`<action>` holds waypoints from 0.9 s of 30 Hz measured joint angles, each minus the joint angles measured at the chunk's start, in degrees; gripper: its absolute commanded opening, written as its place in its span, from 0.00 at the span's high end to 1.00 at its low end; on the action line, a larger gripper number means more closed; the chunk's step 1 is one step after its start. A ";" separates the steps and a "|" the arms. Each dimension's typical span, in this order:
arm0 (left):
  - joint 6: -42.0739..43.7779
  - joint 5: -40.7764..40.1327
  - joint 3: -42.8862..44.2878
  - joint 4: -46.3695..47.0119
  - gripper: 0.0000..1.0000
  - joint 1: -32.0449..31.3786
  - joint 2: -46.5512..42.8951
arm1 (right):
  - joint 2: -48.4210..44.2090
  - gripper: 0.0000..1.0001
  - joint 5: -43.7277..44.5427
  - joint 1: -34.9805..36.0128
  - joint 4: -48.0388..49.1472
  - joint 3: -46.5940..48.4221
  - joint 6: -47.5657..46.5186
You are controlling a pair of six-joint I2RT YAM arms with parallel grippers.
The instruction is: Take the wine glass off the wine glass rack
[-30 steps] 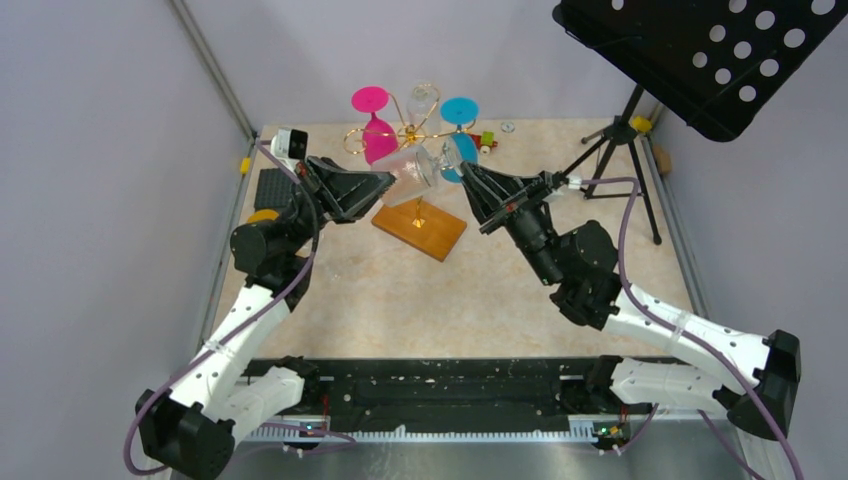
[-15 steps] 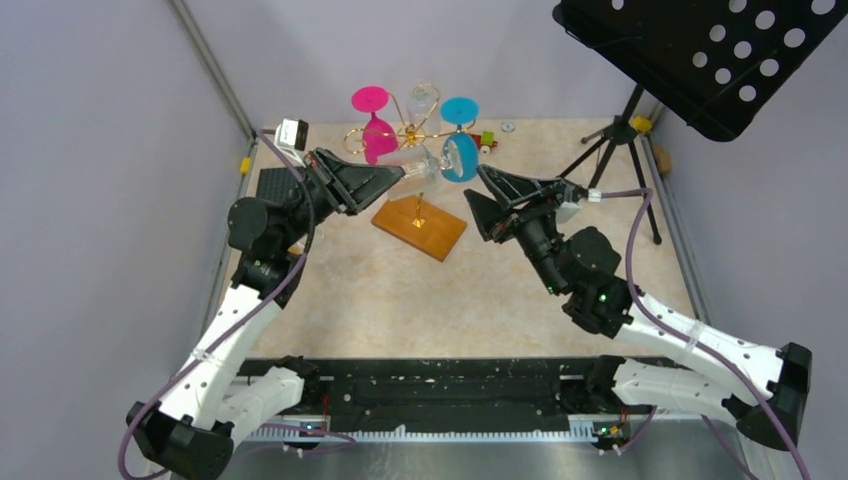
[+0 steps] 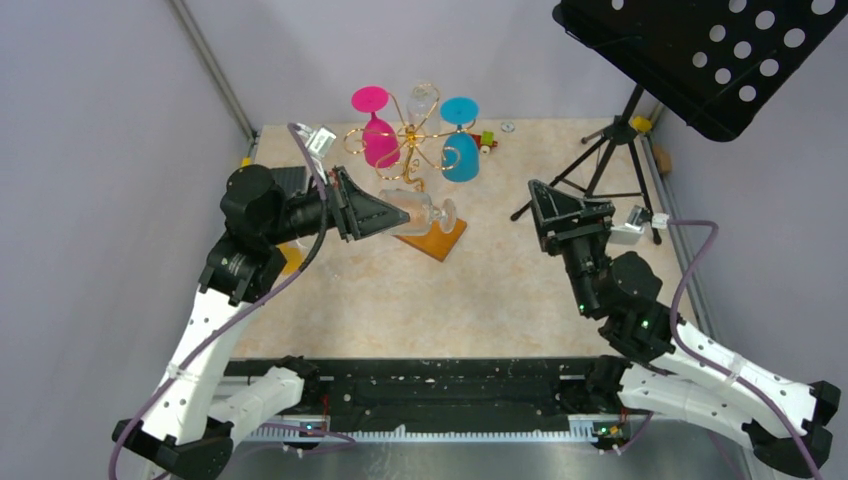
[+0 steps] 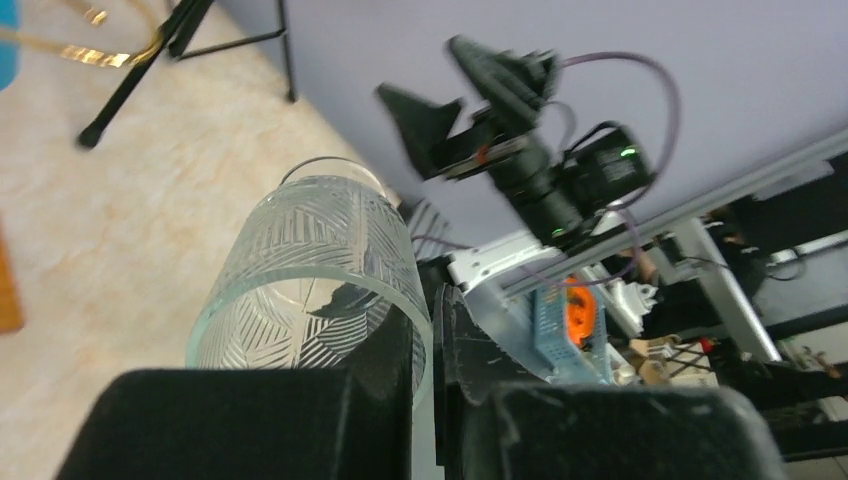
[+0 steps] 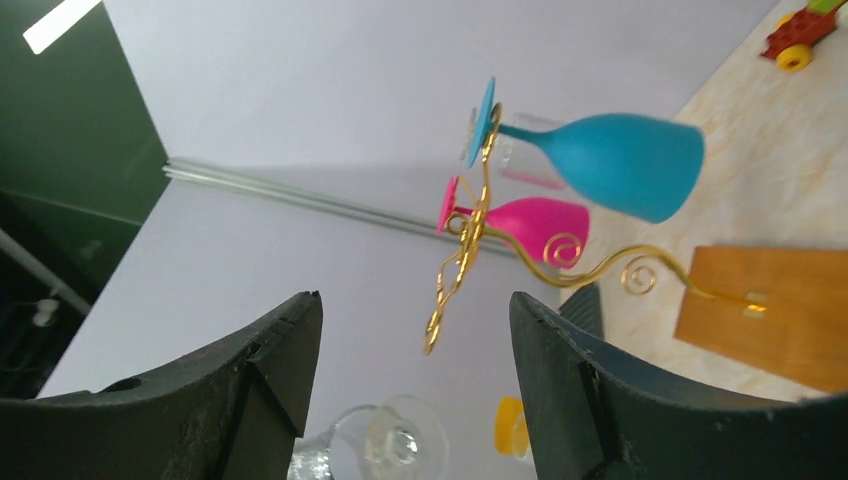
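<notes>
The clear patterned wine glass [image 3: 418,212] lies sideways in the air over the wooden base [image 3: 445,243], clear of the gold wire wine glass rack [image 3: 412,135]. My left gripper [image 3: 393,212] is shut on its bowl; in the left wrist view the fingers pinch the rim of the wine glass [image 4: 310,265] at the left gripper [image 4: 432,315]. The right gripper [image 3: 556,208] stands open to the right of the rack, holding nothing. Between the right gripper [image 5: 415,310] jaws I see the rack [image 5: 468,235] and the clear glass's foot [image 5: 400,440] lower down.
A pink glass [image 3: 379,138], a blue glass [image 3: 461,152] and a clear glass [image 3: 424,98] still hang on the rack. A black music stand [image 3: 700,45] on a tripod [image 3: 600,165] fills the back right. A small toy [image 3: 487,140] lies behind the rack.
The right gripper opened, let go of the clear glass and drew back to the right. The left gripper carried the glass off the rack, toward the near side.
</notes>
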 measured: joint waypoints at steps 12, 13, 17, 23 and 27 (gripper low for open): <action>25.07 -22.36 -1.60 -32.65 1.00 -0.09 4.07 | -5.95 0.25 4.42 -0.11 -11.61 -0.39 -15.34; 25.79 -24.15 -2.58 -33.57 1.00 -0.09 4.46 | -5.92 0.24 4.42 -0.11 -12.13 -0.52 -16.04; 26.95 -30.25 -6.60 -35.45 1.00 -0.11 6.38 | -5.88 0.22 4.04 -0.11 -15.15 -0.66 -18.27; 26.84 -37.92 -10.75 -35.65 1.00 -0.11 10.49 | -6.12 0.19 3.98 -0.11 -17.70 -1.05 -18.73; 26.60 -40.83 -11.69 -34.86 1.00 -0.26 12.90 | -7.54 0.18 4.07 -0.11 -18.10 -2.99 -18.73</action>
